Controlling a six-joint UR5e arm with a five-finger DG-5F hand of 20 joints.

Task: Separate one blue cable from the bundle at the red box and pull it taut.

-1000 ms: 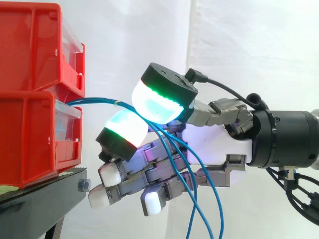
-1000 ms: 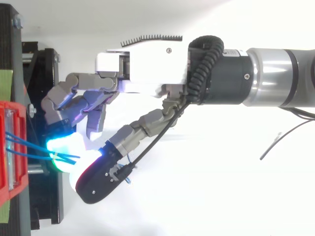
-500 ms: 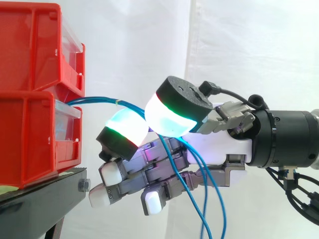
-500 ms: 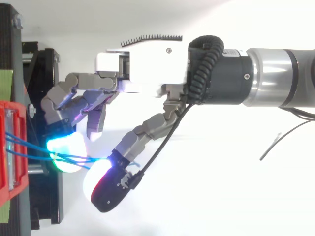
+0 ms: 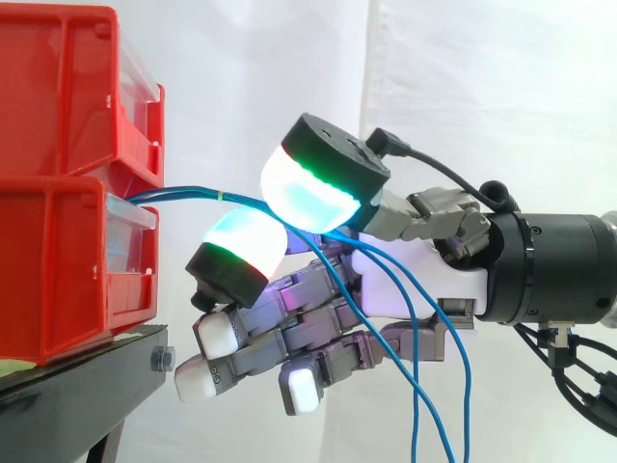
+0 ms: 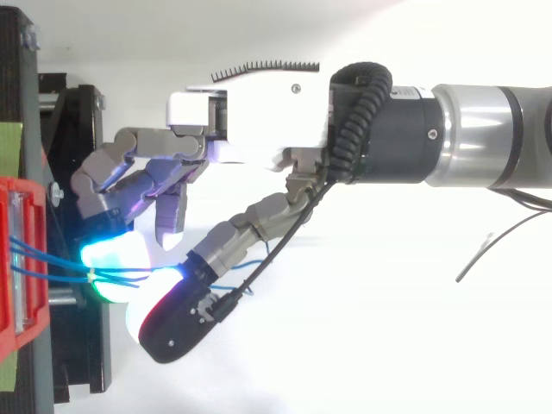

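Observation:
A bundle of thin blue cables (image 5: pixel 193 196) comes out of the gap between the two stacked red bins (image 5: pixel 58 260) and runs right, bound by a small pale tie. My hand (image 5: pixel 410 280) reaches in from the right, level with that gap. The thumb's glowing pad (image 5: pixel 304 193) sits above the cables and a finger's glowing pad (image 5: pixel 246 246) below them, pinching the strands. Past the pinch the cables hang down in loose loops (image 5: pixel 419 386). In the top view the blue cables (image 6: pixel 52 274) lead from the bin front (image 6: pixel 10 259) into the pads beside the hand (image 6: pixel 259 116). The other fingers are half curled underneath.
The bins rest on a black stand (image 5: pixel 87 386) whose edge lies just left of the lower fingertips. A white curtain hangs behind. A thin dark wire (image 6: pixel 483 254) lies on the white surface to the right in the top view.
Half a second ago the thumb swung out away from the finger; it has now come back up toward the finger. The hanging loops have shifted right.

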